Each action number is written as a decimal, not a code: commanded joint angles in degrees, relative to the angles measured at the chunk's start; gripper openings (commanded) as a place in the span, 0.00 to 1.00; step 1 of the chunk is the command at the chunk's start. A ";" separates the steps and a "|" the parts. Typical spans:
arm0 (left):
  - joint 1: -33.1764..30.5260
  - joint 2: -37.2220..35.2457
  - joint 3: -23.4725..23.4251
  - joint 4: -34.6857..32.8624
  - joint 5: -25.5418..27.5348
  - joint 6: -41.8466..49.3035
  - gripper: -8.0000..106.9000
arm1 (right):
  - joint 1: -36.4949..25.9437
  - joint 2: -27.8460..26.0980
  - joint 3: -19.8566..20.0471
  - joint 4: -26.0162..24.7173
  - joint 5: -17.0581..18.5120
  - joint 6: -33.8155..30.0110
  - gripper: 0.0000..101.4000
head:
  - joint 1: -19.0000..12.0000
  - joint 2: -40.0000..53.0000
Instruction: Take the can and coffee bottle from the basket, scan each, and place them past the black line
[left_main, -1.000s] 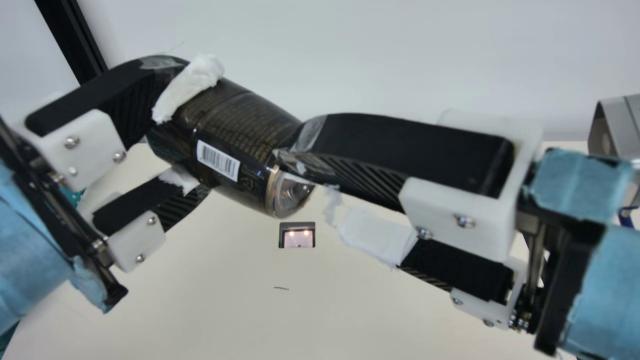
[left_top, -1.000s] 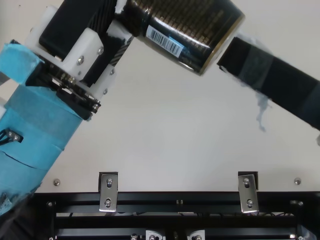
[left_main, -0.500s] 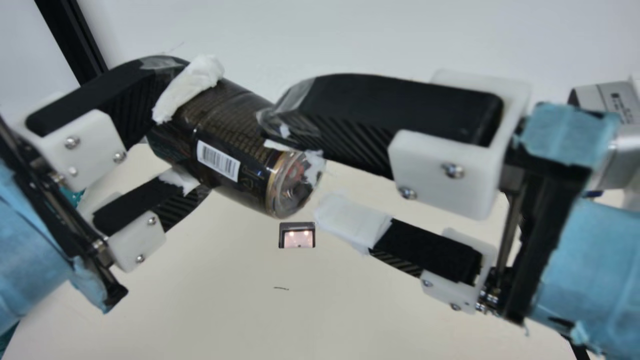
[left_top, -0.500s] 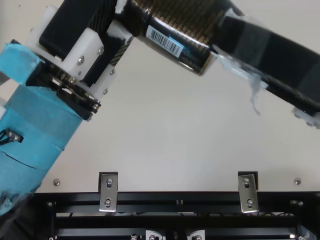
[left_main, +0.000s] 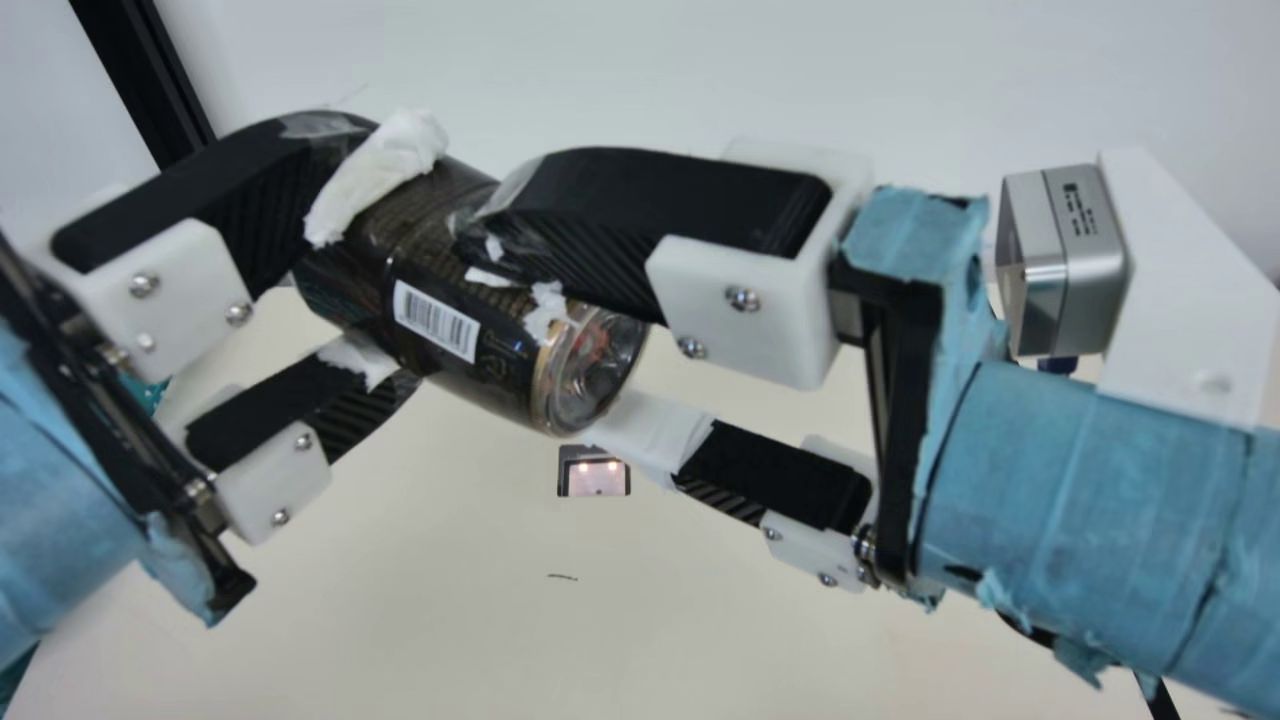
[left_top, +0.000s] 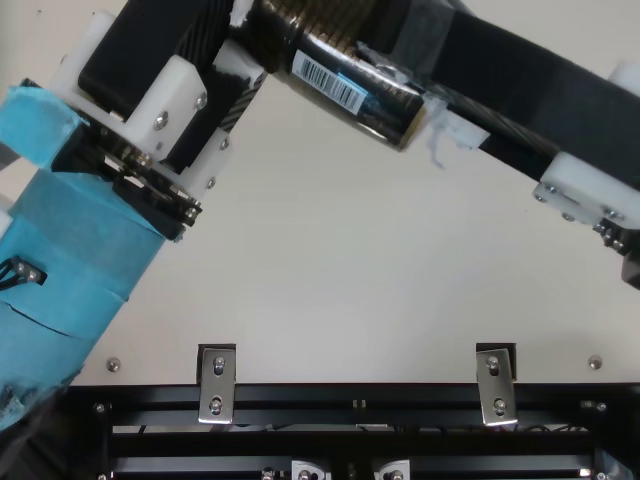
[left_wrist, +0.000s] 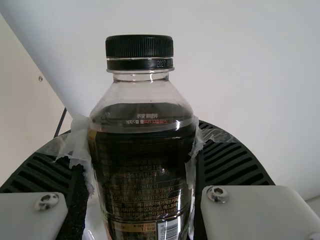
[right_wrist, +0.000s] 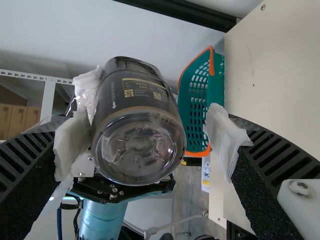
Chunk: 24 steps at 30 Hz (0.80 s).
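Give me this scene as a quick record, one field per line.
Bottle: held in the air, tilted
Left gripper: shut on the bottle
Right gripper: open, a finger either side of the bottle's base end
Barcode: on the bottle's side
Scanner: on the table, lights on
Basket: teal, orange rim
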 joint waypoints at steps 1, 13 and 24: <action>0.00 0.00 0.00 0.00 0.00 0.00 0.16 | 0.00 0.00 0.00 0.00 0.00 0.00 0.16 | -0.22 -0.18; 0.00 0.00 0.00 0.00 0.00 0.00 0.16 | 0.00 0.00 0.00 0.84 -0.52 0.00 0.00 | -0.22 -0.18; 0.00 0.00 0.00 0.00 0.00 0.00 0.85 | 0.00 0.00 0.00 0.84 -0.52 0.00 0.00 | -0.22 -0.18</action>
